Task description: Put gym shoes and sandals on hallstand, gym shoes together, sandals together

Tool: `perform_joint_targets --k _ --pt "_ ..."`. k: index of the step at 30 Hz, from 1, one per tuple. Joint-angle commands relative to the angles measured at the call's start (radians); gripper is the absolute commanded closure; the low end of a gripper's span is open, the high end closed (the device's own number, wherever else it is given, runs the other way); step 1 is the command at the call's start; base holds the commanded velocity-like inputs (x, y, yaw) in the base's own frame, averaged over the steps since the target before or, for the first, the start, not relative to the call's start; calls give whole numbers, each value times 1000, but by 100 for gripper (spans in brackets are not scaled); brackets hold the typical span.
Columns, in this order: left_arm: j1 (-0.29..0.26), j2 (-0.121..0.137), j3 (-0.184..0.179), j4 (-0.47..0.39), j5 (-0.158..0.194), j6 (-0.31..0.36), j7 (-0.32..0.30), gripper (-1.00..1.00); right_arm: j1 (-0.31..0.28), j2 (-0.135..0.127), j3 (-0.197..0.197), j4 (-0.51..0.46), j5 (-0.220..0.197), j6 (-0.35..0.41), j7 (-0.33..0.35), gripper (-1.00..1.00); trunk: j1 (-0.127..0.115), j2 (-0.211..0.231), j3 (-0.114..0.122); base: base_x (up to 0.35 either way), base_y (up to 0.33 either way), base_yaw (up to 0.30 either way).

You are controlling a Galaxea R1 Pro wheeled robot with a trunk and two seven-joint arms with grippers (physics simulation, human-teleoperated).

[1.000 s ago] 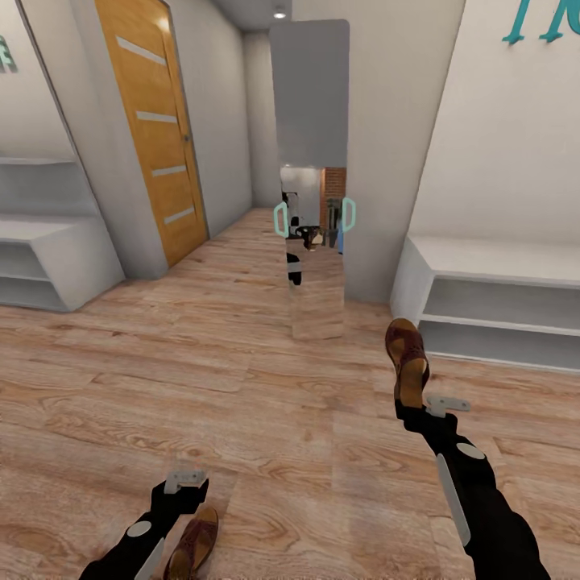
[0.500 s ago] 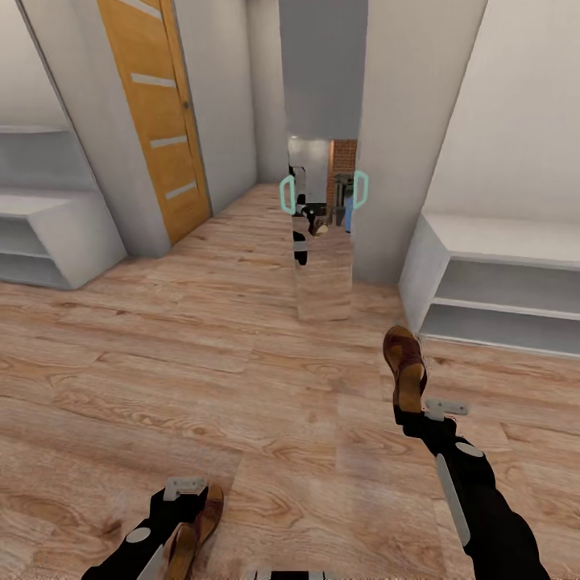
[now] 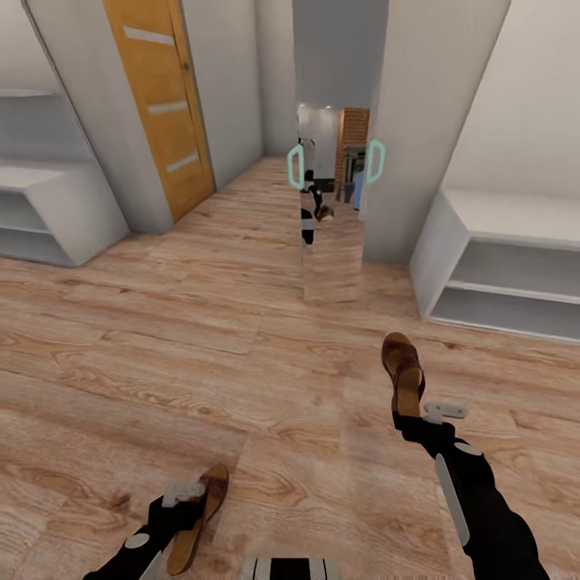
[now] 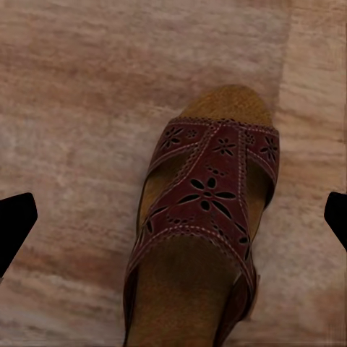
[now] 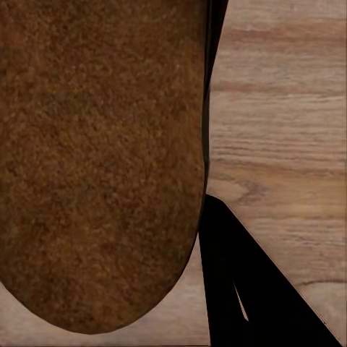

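Note:
My left gripper (image 3: 189, 493) is low at the view's bottom left, open above a dark brown sandal (image 3: 199, 515) whose toe points forward. The left wrist view looks down on its perforated strap (image 4: 210, 191), with a fingertip (image 4: 14, 224) wide on either side. My right gripper (image 3: 423, 412) is shut on the second sandal (image 3: 403, 374), held toe-up above the corridor floor (image 3: 242, 346). Its tan sole (image 5: 101, 159) shows in the right wrist view beside one finger (image 5: 238, 289). The grey hallstand (image 3: 515, 213) stands ahead to the right. The gym shoes are out of view.
A tall mirrored wardrobe (image 3: 334, 201) with teal handles stands straight ahead and reflects me. A similar low grey unit (image 3: 56, 201) stands at the left wall beside an orange door (image 3: 165, 105). Bare floor runs from me to the right-hand rack.
The whole view has shifted as the camera moved forward and tipped down, bringing wardrobe and racks nearer. The left gripper has come over the sandal on the floor. The right sandal stays held.

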Motion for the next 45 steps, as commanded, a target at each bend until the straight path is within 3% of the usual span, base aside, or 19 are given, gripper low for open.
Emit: perform_joint_targets --k 1,13,21,27,38,45 --pt "-1 0 1 1 1 -3 -4 -100 0 0 0 -1 -4 6 -2 100 0 -1 -6 0 0 75" --pt "0 5 -1 2 1 -3 -4 -100 0 0 0 -2 -4 6 -2 100 6 -3 -70 0 0 65" --pt "0 5 -2 4 -3 -3 -4 -100 0 0 -2 -4 -4 6 -2 100 6 -3 -71 0 0 8" --pt "0 5 -5 46 -120 -3 -5 -100 0 0 -2 -4 -4 6 -2 100 6 -3 -72 0 0 0" --pt "0 5 -4 83 -131 -5 -5 -100 0 0 -3 -4 -4 6 -2 100 6 -3 -76 0 0 0" --pt "0 5 -4 85 -131 -17 -5 -100 0 0 -2 -4 -4 6 -2 100 8 -5 -105 0 0 0"
